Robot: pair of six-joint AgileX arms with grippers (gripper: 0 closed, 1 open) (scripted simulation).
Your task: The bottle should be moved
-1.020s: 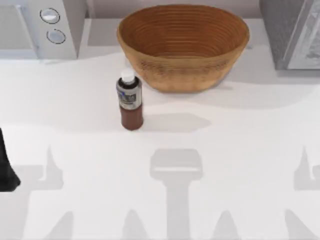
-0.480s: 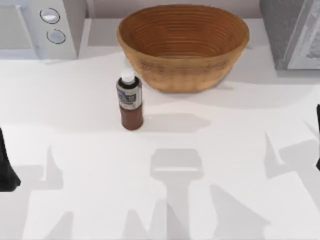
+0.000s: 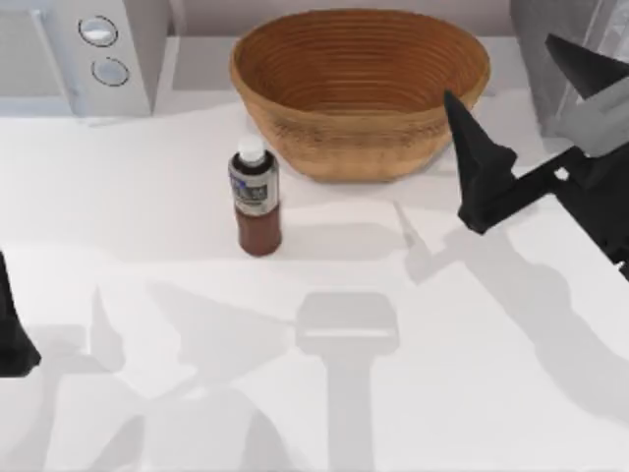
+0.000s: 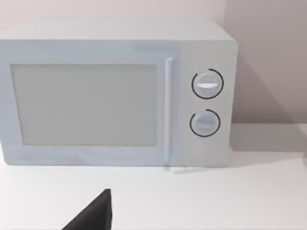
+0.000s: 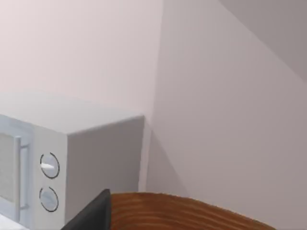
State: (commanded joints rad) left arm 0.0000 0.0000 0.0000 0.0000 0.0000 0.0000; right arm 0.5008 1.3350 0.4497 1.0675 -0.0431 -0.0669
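The bottle (image 3: 257, 197) stands upright on the table (image 3: 147, 216), just left of & near the basket (image 3: 360, 88), not held by anything. The right gripper (image 3: 521, 103) is up high at the right w/ its fingers spread wide, prob so it can fit round the bottle; the left gripper (image 3: 12, 329) sits parked at the left edge & I can't tell its fingers. There's lots of open table near & left of the bottle, but the basket wall is close on the far side, so that side is tight.

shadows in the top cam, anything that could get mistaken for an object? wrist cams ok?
Top view: soft grey arm and rig shadows lie across the table, flat with no solid edges; the bottle throws one toward the table's right. The right hand hangs open beside the basket. Left wrist view: evenly lit microwave, no glare. Right wrist view: plain wall with a diagonal shadow.
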